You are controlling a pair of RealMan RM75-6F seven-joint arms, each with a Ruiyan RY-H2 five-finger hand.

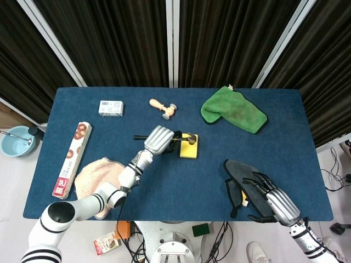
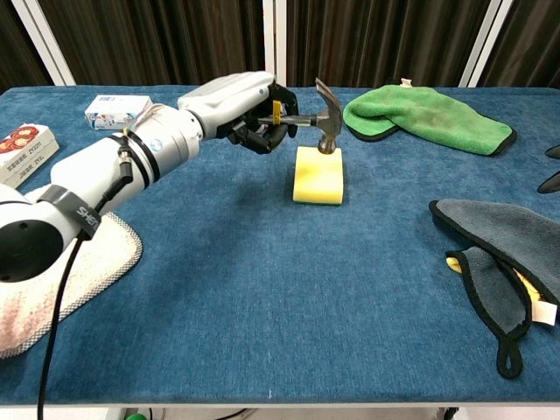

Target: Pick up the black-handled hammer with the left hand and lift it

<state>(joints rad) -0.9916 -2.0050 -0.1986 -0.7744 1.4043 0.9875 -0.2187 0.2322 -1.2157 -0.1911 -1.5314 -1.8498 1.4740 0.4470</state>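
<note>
My left hand [image 1: 159, 139] [image 2: 248, 106] grips the black-handled hammer [image 2: 322, 115] by its handle and holds it off the table, above the yellow sponge [image 2: 318, 174]. In the head view the hammer's metal head [image 1: 189, 140] shows over the yellow sponge [image 1: 189, 149], and the black handle end [image 1: 139, 137] sticks out to the left of the hand. My right hand [image 1: 271, 197] hovers at the front right, above a grey cloth [image 1: 238, 171], fingers spread and holding nothing.
A wooden mallet [image 1: 163, 107] and a small white box [image 1: 111, 108] lie at the back. A green cloth [image 1: 234, 111] is at the back right. A long snack box [image 1: 72, 159] and a pink-white towel [image 1: 90, 178] sit at the left. The grey cloth [image 2: 494, 248] covers the front right.
</note>
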